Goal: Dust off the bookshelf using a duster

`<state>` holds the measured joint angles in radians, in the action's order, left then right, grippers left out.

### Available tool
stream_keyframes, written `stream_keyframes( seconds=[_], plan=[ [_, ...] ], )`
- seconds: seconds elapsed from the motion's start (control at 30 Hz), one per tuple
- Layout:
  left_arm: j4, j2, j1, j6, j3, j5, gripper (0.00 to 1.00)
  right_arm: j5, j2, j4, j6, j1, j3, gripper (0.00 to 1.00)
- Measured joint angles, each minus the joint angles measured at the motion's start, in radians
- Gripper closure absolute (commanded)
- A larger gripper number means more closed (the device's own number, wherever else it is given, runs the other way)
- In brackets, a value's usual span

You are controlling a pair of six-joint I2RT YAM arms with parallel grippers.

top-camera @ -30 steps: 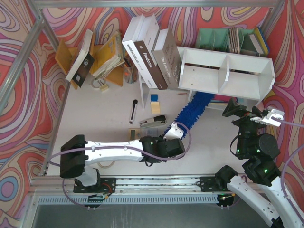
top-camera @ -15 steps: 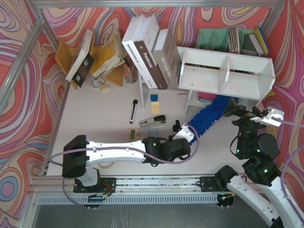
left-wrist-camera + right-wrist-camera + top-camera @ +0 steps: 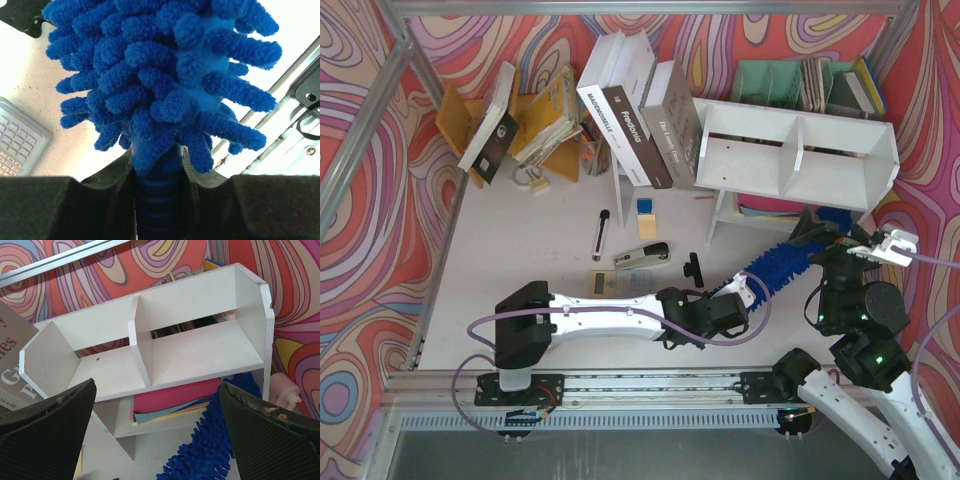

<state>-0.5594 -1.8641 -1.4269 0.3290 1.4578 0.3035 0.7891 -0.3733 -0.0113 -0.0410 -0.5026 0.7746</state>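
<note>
Under the bookshelf (image 3: 800, 150), duster (image 3: 782, 262) (in left gripper (image 3: 748, 290)).

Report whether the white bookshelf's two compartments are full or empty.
Empty: both compartments of the bookshelf show only bare white boards.

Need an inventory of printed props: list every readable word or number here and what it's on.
"MADEMOISELLE": spine of the white book.
Brown book and grey book spines: lettering too blurred to read.
Calculator keys: too small.
</note>
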Motion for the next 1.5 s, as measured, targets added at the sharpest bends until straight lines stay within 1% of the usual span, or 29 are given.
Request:
stream_keyframes(
  seconds=[0.2,0.4,0.67,0.77,0.9,1.2,1.5],
  plan=[
    [0.006,0.063,0.000,0.004,-0.071,0.013,1.00,0.000,0.000,0.000,0.000,0.000,0.000,0.01],
    [-0.005,0.195,-0.001,0.019,-0.199,0.027,1.00,0.000,0.000,0.000,0.000,0.000,0.000,0.01],
    [-0.071,0.370,-0.004,0.052,-0.342,0.053,1.00,0.000,-0.002,0.000,0.000,0.000,0.000,0.01],
    [-0.102,0.436,-0.015,0.063,-0.372,0.066,1.00,0.000,-0.003,0.000,0.000,0.000,0.000,0.01],
    [-0.128,0.498,-0.051,0.068,-0.376,0.070,1.00,0.000,-0.004,0.000,0.000,0.000,0.000,0.01],
    [-0.127,0.483,-0.079,0.071,-0.402,0.041,1.00,0.000,-0.011,0.000,0.000,0.000,0.000,0.01],
    [-0.100,0.352,-0.055,0.034,-0.402,0.026,1.00,0.000,-0.012,0.000,0.000,0.000,0.000,0.01]
  ],
)
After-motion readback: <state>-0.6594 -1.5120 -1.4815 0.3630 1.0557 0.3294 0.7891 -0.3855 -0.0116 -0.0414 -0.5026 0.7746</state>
